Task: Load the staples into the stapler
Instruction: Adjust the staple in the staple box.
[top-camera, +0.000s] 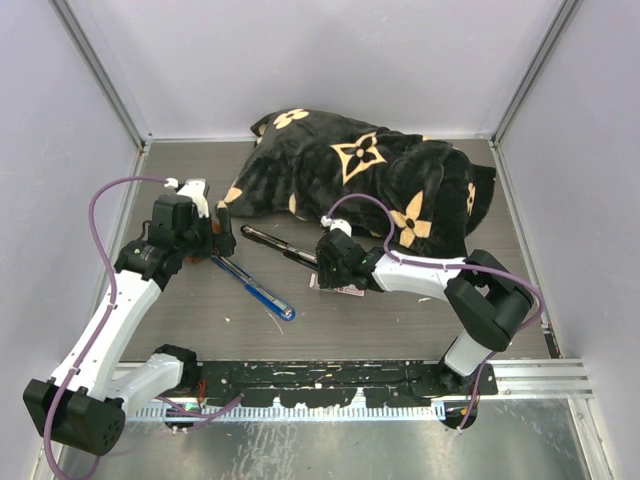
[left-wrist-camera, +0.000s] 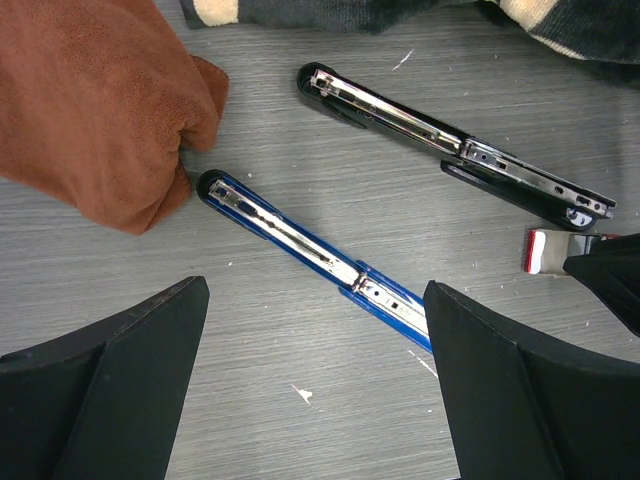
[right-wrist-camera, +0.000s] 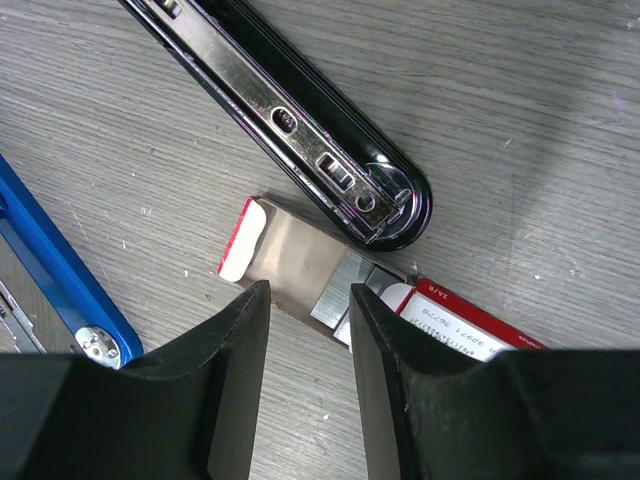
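The staples box, white with a red label, lies open beside the black stapler's rounded end. Its flap is folded out and a grey strip of staples shows at the mouth. My right gripper hovers over that open end, jaws partly apart, with nothing between them. The black stapler and a blue stapler both lie swung open on the table. My left gripper stands wide open above the blue stapler, holding nothing. In the left wrist view the box sits at the right edge.
A brown cloth lies bunched left of the blue stapler. A black blanket with tan flower prints fills the back of the table. Grey walls close in both sides, and a black rail runs along the near edge.
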